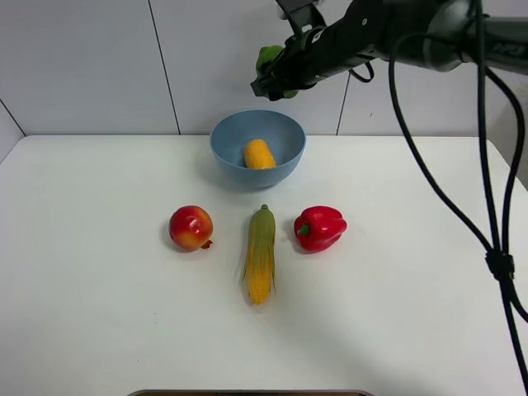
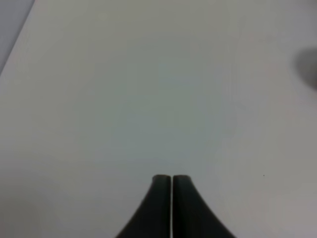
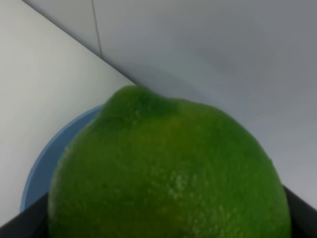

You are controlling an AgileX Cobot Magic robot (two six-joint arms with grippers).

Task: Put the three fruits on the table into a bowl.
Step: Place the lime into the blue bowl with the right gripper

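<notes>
Below the right pincer point(image 1: 271, 78), the light-blue bowl point(image 1: 229, 157) is sitting with the mango-like fruit point(image 1: 259, 154) lying inside. That pincer is gripping the green fruit point(image 3: 168, 173) between partly spread jaws. Well apart from it, the pomegranate-like fruit point(image 1: 190, 227) is resting on the table point(image 1: 99, 313). The left pincer point(image 2: 171, 179) is hanging fully closed, holding nothing.

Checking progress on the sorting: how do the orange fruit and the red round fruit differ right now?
The orange fruit lies inside the blue bowl; the red fruit sits on the table. The orange fruit is oblong, orange-yellow; the red fruit is round, red with yellow patches. Neither is gripped.
</notes>
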